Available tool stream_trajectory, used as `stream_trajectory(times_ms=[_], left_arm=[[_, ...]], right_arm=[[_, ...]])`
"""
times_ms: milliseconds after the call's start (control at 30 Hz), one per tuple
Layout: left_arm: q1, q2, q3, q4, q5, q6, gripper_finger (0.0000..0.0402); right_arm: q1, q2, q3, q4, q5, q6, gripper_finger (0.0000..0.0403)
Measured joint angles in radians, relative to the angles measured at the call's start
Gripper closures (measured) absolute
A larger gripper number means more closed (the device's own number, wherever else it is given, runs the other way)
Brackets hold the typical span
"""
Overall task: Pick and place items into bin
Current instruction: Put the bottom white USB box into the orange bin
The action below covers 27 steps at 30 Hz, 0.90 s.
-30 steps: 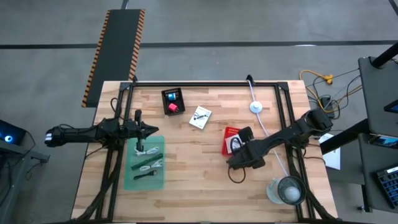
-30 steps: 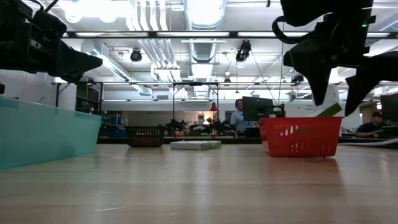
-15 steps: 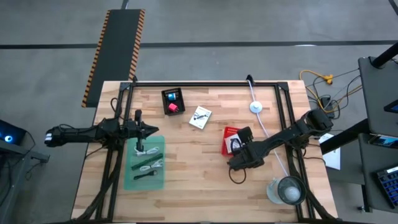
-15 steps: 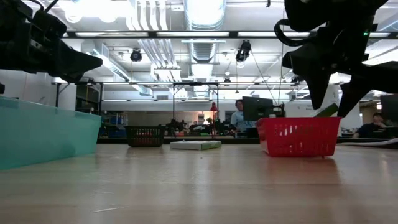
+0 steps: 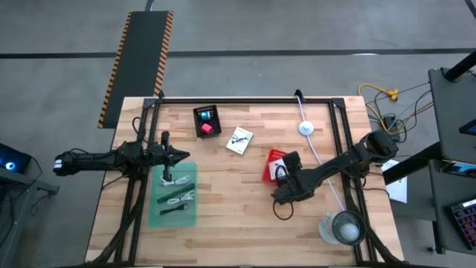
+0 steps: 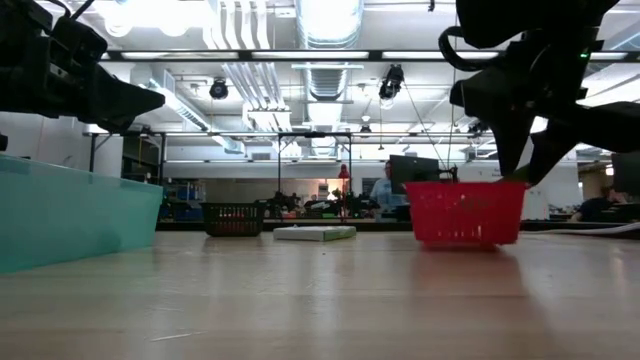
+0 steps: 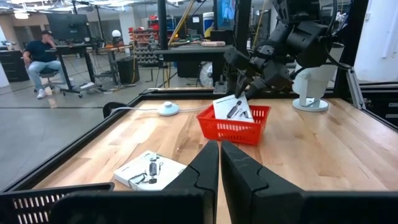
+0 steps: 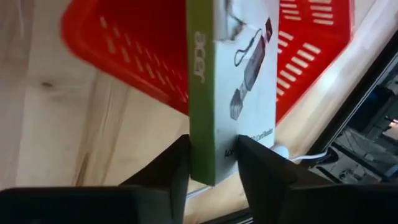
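Right claw (image 8: 213, 163) pinching a white printed packet (image 8: 239, 87) with a green edge, upright between both fingers, directly over the red basket (image 5: 274, 165) on the table (image 5: 238, 216). Left claw (image 7: 219, 163) pressed together and empty, hovering well above the far end of the teal bin (image 5: 172, 199), with cable pieces (image 5: 178, 198) lying below and beyond its tips. Second white packet (image 5: 239, 140) flat on the table, well apart from the right claw, between it and the black basket (image 5: 207, 120) holding a red cube (image 5: 207, 129) and a blue cube (image 5: 204, 115).
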Motion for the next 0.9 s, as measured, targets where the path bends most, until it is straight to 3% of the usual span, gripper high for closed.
stream_trajectory(times_ms=[267,567,900], left_arm=[[0.000,0.000,0.000,0.000,0.000,0.000,0.0400],[0.000,0.000,0.000,0.001,0.000,0.000,0.0400],[0.000,0.000,0.000,0.001,0.000,0.000,0.0400]], right_arm=[[0.000,0.000,0.005,-0.005,0.012,-0.001,0.0344],[0.000,0.000,0.058,-0.015,0.011,-0.011,0.0349],[-0.002,-0.025,0.174,-0.044,0.018,-0.266,0.0350]])
